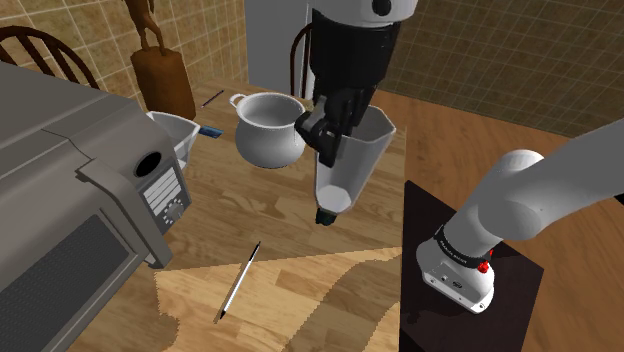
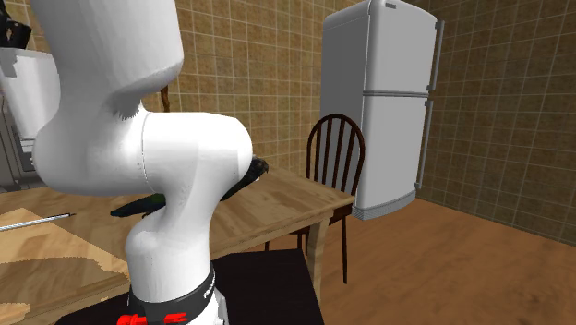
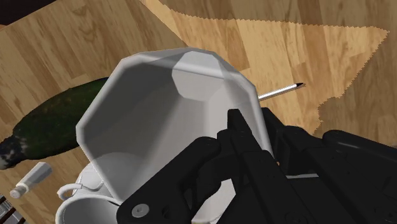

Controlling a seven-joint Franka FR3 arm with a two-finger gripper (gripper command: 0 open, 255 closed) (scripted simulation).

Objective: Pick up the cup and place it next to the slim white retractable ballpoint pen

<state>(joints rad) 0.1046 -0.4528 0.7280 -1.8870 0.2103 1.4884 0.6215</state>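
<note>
Looks like the carry step to me: the tool (image 1: pixel 327 150) pinches the pale cup (image 1: pixel 360 165) by its rim, tilted, up off the table (image 1: pixel 210 225) beside the white jug (image 1: pixel 268 130). Next it needs a swing over to the pen (image 1: pixel 237 282) and an upright set-down just beside it. Count: one table, one microwave (image 1: pixel 70 190), one jug, one cup, one pen.

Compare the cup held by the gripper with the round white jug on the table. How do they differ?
The cup is tall, faceted and narrows toward its base; the jug is squat and round-bellied. The cup shows no handle; the jug has a small loop handle. The cup is clasped at its rim by the gripper, tilted; the jug stands upright on the table. Both are white and open-topped.
</note>
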